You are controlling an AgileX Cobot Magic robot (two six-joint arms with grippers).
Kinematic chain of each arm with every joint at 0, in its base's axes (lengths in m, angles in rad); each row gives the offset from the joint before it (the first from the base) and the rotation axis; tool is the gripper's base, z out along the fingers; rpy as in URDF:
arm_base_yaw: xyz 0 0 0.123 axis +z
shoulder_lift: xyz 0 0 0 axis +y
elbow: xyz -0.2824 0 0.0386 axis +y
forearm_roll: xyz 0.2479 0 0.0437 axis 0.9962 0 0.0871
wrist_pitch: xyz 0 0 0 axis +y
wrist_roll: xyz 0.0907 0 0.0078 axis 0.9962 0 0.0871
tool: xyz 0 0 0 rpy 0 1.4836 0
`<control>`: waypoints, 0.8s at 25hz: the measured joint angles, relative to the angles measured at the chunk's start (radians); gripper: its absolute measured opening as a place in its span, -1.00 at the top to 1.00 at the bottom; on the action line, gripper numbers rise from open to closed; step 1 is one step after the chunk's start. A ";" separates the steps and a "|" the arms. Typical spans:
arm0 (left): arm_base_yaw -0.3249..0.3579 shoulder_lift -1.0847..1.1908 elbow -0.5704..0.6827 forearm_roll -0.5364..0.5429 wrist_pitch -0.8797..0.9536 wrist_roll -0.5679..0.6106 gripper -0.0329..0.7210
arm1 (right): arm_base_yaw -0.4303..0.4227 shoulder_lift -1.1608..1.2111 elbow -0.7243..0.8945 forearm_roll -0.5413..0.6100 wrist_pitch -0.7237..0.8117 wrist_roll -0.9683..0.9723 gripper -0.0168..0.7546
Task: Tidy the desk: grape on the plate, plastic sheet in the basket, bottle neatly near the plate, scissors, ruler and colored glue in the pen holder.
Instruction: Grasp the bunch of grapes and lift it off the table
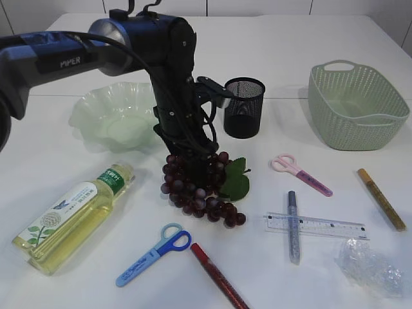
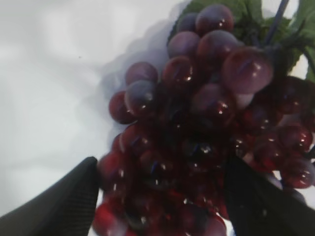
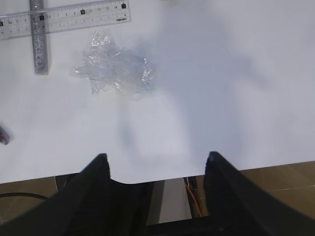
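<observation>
Left gripper (image 2: 160,196) wide open, straddling the grape bunch (image 1: 199,187) mid-table, nothing clamped; bunch runs far-left to near-right, plate (image 1: 116,116) far-left of it. Right gripper (image 3: 155,169) open, empty, near edge.

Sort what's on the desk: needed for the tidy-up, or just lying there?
Job: grapes, plate, bottle, plastic sheet, basket, pen holder, pink scissors, blue scissors, ruler, three glue pens.
Lying about: nothing visible.
</observation>
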 joint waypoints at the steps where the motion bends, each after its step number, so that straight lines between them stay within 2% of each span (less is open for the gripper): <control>1: 0.000 0.011 0.000 -0.004 -0.001 0.014 -0.61 | 0.000 0.000 0.000 -0.005 0.000 0.000 -0.28; 8: 0.000 0.056 0.000 -0.022 -0.002 0.035 -0.61 | 0.000 0.000 0.000 -0.013 0.000 0.000 -0.28; 11: 0.000 0.063 -0.004 -0.022 -0.002 0.036 -0.54 | 0.000 0.000 0.000 -0.013 0.000 0.000 -0.28; 13: 0.000 0.065 -0.005 -0.018 -0.002 0.037 -0.39 | 0.000 0.000 0.000 -0.013 0.000 0.000 -0.28; 18: 0.000 0.065 -0.009 0.003 -0.007 0.007 0.27 | 0.000 0.000 0.000 -0.013 0.000 -0.001 -0.28; 20: 0.000 0.065 -0.009 0.008 -0.009 -0.008 0.36 | 0.000 0.000 0.000 -0.013 0.000 -0.001 -0.28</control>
